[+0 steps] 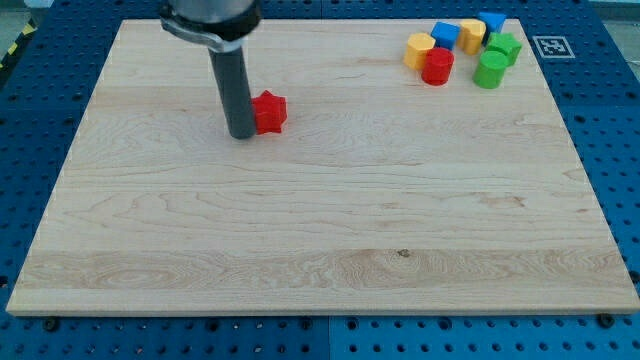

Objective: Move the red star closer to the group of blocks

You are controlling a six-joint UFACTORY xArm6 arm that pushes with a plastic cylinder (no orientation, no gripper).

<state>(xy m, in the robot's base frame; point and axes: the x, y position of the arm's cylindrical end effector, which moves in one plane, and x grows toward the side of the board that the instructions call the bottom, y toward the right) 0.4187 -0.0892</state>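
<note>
The red star (pixel 269 111) lies on the wooden board (pixel 320 230) in the upper left part of the view. My tip (pixel 241 134) stands right at the star's left side, touching or nearly touching it. The group of blocks sits at the view's top right: a yellow block (pixel 419 49), a red cylinder (pixel 437 66), a blue block (pixel 445 34), another yellow block (pixel 470 35), a blue block (pixel 492 21), a green star-like block (pixel 504 46) and a green cylinder (pixel 489 70).
The board lies on a blue perforated table (pixel 40 60). A black-and-white marker tag (pixel 549 45) sits just off the board's top right corner.
</note>
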